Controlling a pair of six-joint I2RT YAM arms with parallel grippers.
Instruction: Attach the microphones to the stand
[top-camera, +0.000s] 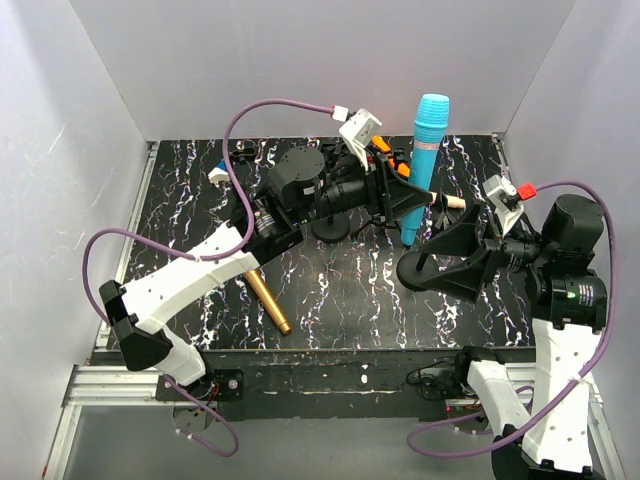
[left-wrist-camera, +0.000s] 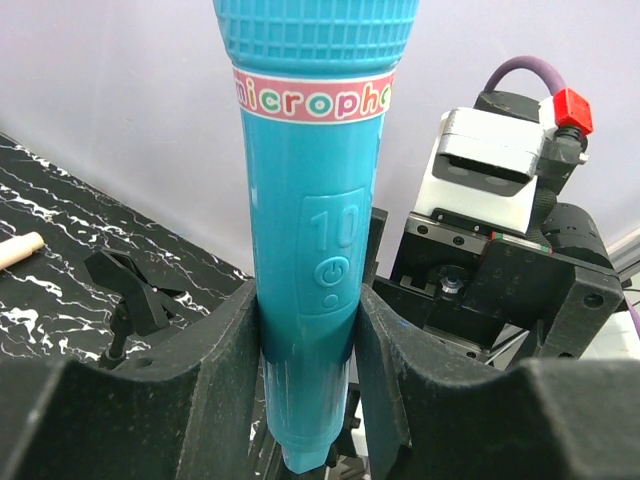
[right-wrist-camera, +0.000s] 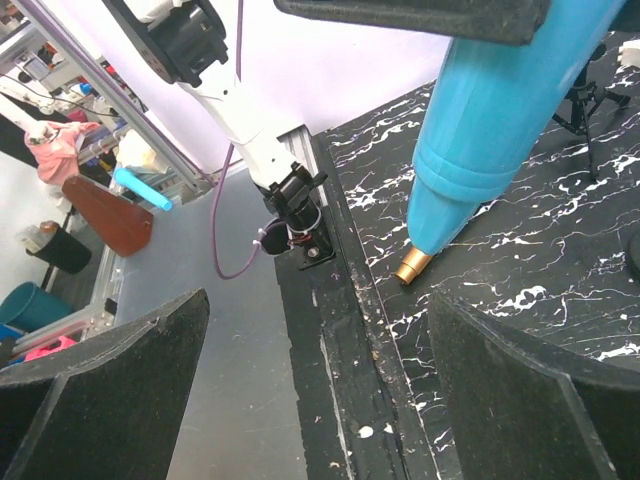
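My left gripper (top-camera: 405, 200) is shut on the cyan-blue microphone (top-camera: 425, 160) and holds it nearly upright above the back middle of the table. In the left wrist view both fingers (left-wrist-camera: 215, 370) clamp its lower body (left-wrist-camera: 310, 230). The gold microphone (top-camera: 268, 300) lies flat near the front, under my left arm; its tip shows in the right wrist view (right-wrist-camera: 412, 265). A pale beige handle (top-camera: 452, 201) pokes out beside the cyan one. An orange piece (top-camera: 382, 145) is mostly hidden behind the left gripper. A black stand clip (left-wrist-camera: 130, 295) stands on a thin stem. My right gripper (top-camera: 430, 262) is open and empty, high over the table.
A round black base (top-camera: 330, 228) sits below my left wrist. A small white and blue object (top-camera: 218, 175) lies at the back left. Grey walls close in the back and sides. The table's front edge (right-wrist-camera: 340, 330) runs by my right arm's base.
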